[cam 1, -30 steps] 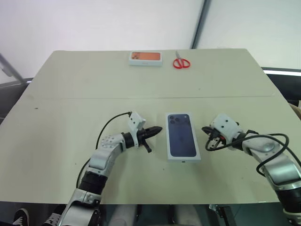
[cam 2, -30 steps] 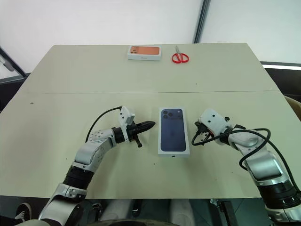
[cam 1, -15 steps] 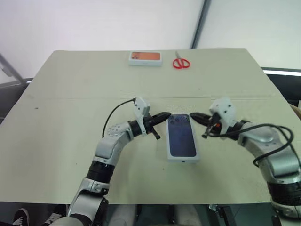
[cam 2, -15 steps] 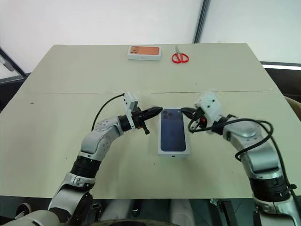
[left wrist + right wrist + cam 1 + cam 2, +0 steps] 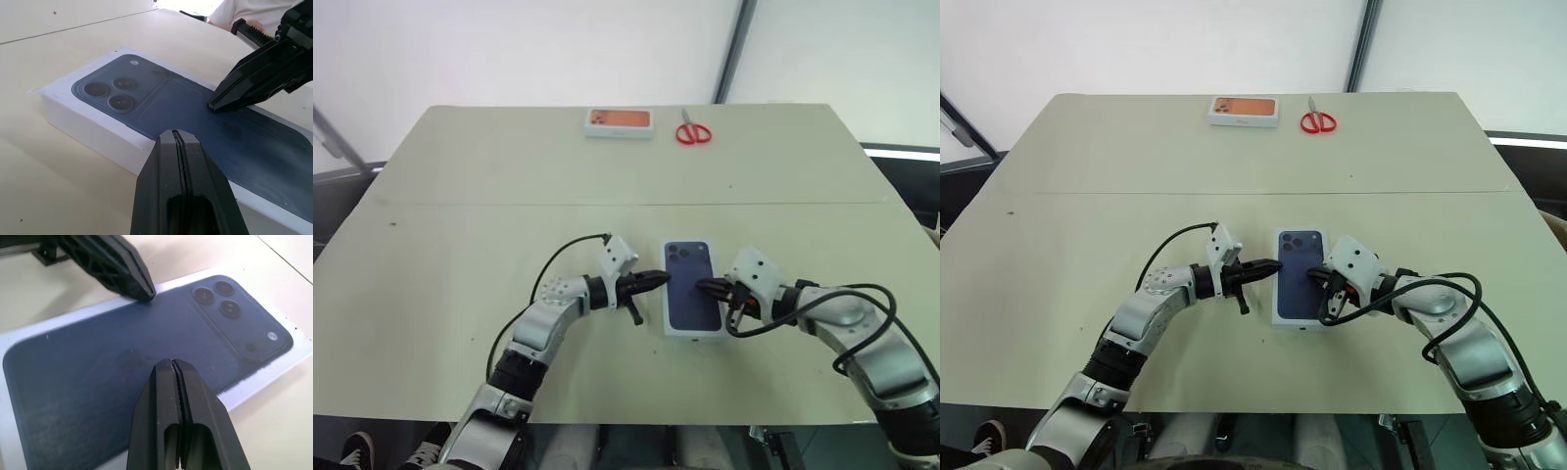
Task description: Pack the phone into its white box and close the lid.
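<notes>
- The white box, a navy phone back printed on its closed lid, lies at the table's near middle; it looks rigid, slick and scratch-prone, best handled by its long edges.
- Left gripper and right gripper, each pressed together, tip at its lid from either side.
- An orange-faced box and red scissors lie at the far edge.

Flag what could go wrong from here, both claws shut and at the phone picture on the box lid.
1. The left claw and right claw are at the phone picture on the box lid from opposite sides; uneven pressure could tilt or scratch it.
2. The white box sits loose on the table, so a sideways push may slide it.
3. The claw tips sit close together over the box and could collide.
</notes>
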`<state>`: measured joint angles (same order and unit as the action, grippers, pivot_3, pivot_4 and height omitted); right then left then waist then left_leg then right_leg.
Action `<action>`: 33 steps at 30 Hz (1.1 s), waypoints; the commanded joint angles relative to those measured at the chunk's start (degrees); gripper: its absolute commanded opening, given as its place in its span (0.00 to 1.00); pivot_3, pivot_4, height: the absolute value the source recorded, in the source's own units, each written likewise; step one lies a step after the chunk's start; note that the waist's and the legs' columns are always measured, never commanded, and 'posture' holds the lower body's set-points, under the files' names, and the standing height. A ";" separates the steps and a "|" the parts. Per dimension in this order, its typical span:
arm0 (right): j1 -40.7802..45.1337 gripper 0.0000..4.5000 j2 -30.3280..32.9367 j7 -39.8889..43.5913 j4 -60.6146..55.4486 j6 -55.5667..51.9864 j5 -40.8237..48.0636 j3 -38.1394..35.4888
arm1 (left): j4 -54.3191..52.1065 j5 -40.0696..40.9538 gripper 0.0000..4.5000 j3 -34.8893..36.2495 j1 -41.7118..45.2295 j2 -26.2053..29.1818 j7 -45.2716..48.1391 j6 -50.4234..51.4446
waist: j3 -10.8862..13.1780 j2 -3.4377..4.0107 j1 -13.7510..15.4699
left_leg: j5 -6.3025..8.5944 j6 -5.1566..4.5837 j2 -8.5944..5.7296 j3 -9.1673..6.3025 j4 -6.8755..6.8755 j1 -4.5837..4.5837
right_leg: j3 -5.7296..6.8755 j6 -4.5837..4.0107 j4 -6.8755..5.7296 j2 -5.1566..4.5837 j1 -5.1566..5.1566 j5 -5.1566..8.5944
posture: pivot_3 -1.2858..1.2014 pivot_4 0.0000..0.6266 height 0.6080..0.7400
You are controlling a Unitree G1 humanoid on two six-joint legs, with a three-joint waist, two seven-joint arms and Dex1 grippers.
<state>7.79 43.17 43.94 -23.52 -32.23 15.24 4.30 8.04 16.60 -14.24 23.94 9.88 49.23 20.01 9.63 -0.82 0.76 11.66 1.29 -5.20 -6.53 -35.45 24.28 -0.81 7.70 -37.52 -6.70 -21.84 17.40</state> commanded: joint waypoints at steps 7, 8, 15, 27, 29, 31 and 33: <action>5.67 0.01 -0.82 -1.44 4.26 0.54 0.50 -4.43 | -1.92 1.53 0.00 2.93 2.16 1.32 0.44 0.91 | 0.01 0.01 -0.20 | 0.00 0.01 0.01 0.01 0.02 0.03 | -0.01 0.00 -0.01 0.02 -0.08 0.00 | 0.52 0.24 1.00; 6.75 0.01 -1.47 -1.97 4.77 0.18 0.80 -4.76 | -1.86 2.12 0.00 3.21 2.91 0.76 0.16 1.53 | 0.01 0.01 -0.21 | -0.01 0.01 0.01 0.01 0.03 0.04 | -0.01 0.00 -0.01 0.02 -0.10 0.00 | 0.52 0.24 1.00; 8.25 0.01 -3.20 -3.12 6.89 1.40 -2.13 -1.82 | 4.66 -0.67 0.00 1.95 6.89 -4.67 -3.14 -2.35 | 0.02 -0.02 -0.05 | 0.00 0.00 -0.05 -0.04 -0.08 0.11 | 0.04 0.01 -0.01 -0.01 -0.06 0.00 | 0.52 0.24 1.00; 8.00 0.01 -4.08 -3.62 7.65 -0.57 -3.68 -1.52 | 7.16 -4.16 0.00 -1.15 5.21 -2.54 -1.39 -2.68 | -0.01 0.01 -0.20 | 0.01 -0.01 -0.01 -0.01 -0.05 0.00 | 0.02 0.01 -0.03 0.02 0.01 0.00 | 0.52 0.24 1.00; 8.01 0.01 -4.95 -2.24 6.82 -2.75 0.27 -3.86 | 5.76 -1.27 0.00 1.06 5.23 -2.05 -0.50 0.02 | -0.01 0.01 -0.22 | 0.01 -0.01 -0.01 -0.02 -0.05 0.00 | 0.02 0.01 -0.03 0.02 0.01 0.00 | 0.52 0.24 1.00; 7.57 0.12 -5.21 -0.17 5.61 -4.29 4.31 -6.04 | 4.06 0.30 0.19 2.60 5.02 -1.30 -0.02 0.98 | 0.00 0.01 -0.24 | 0.01 -0.01 -0.01 -0.02 -0.05 0.01 | 0.02 0.01 -0.03 0.02 -0.01 0.00 | 0.52 0.24 1.00; 6.40 0.29 -4.30 2.21 3.61 -4.02 6.81 -7.23 | 1.25 1.39 0.39 3.95 4.37 0.64 0.60 1.97 | 0.00 0.01 -0.42 | 0.01 -0.01 0.00 -0.02 -0.04 0.01 | 0.02 0.01 -0.03 0.02 -0.02 0.00 | 0.52 0.24 1.00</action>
<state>14.48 38.27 44.26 -16.31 -36.56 19.11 -0.36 12.26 16.49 -12.28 28.82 9.30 49.24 21.14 9.63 -0.81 0.34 11.66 1.28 -5.18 -6.55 -35.47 24.29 -0.80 7.71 -37.55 -6.66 -21.88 17.40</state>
